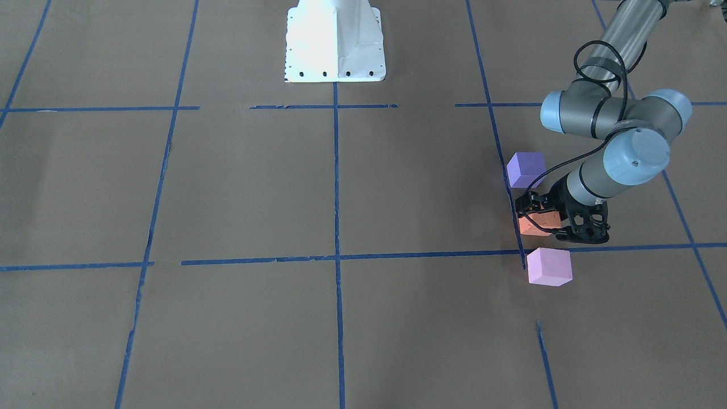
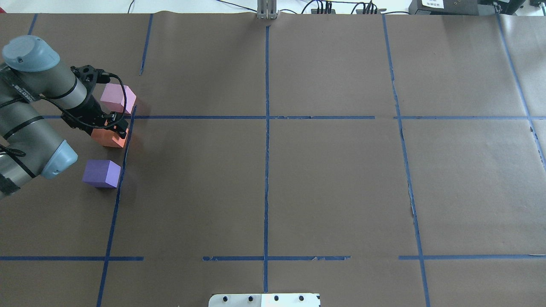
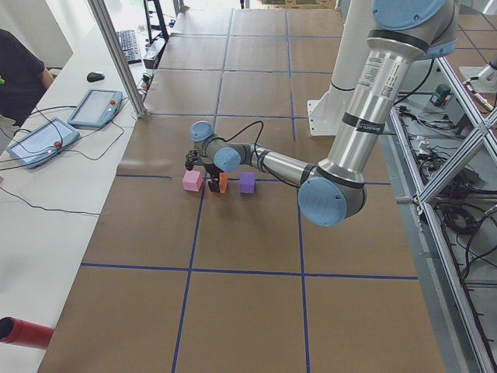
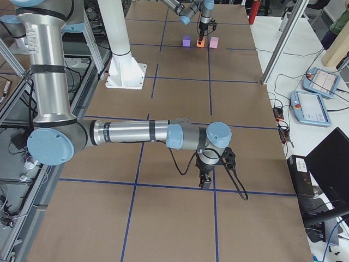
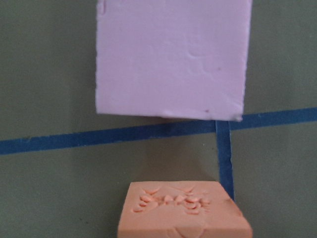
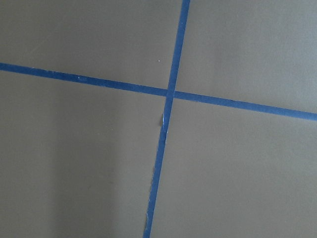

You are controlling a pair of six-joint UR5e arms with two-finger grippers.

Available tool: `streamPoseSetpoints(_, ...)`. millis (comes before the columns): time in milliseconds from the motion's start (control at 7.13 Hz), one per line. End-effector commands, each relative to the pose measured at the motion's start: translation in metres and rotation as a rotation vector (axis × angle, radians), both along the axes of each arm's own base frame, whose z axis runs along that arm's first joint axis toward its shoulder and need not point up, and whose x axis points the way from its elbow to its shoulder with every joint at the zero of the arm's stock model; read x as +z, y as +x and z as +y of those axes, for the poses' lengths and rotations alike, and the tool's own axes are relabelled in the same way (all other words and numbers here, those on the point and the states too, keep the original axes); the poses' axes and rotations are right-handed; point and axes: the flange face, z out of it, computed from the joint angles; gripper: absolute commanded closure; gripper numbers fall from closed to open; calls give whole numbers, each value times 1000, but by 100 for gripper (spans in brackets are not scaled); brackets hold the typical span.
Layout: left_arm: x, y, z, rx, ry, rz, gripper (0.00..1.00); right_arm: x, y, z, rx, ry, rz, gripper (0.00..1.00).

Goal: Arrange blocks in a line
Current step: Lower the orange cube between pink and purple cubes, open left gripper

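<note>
Three foam blocks stand in a short line on the brown table near a blue tape line. They are the purple block [image 1: 525,168] [image 2: 101,172], the orange block [image 1: 537,226] [image 2: 104,138] and the pink block [image 1: 548,266] [image 2: 117,97]. My left gripper [image 1: 556,224] [image 2: 108,128] is low over the orange block, which rests on the table. Its jaws stand either side of the block and look open. The left wrist view shows the dented orange block [image 5: 183,213] below the pink block [image 5: 171,57]. My right gripper [image 4: 206,181] hangs over bare table; I cannot tell its state.
The white robot base [image 1: 335,45] [image 2: 264,299] stands at the table's middle edge. Blue tape lines [image 1: 336,255] grid the brown cover. Two tablets [image 3: 31,144] and a person [image 3: 15,78] are at the operators' bench.
</note>
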Motion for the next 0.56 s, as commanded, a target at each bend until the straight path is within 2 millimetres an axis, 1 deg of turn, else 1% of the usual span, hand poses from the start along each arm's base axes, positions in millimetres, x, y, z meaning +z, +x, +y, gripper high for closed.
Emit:
streamPoseSetpoints(0,-10,-10,-1,-18,15,5,0,0,0,0,0,0,0,0)
streamPoseSetpoints(280,-32,-27,-5,-47,44,24,0,0,0,0,0,0,0,0)
streamPoseSetpoints(421,-41,-35,-2,-53,48,28,0,0,0,0,0,0,0,0)
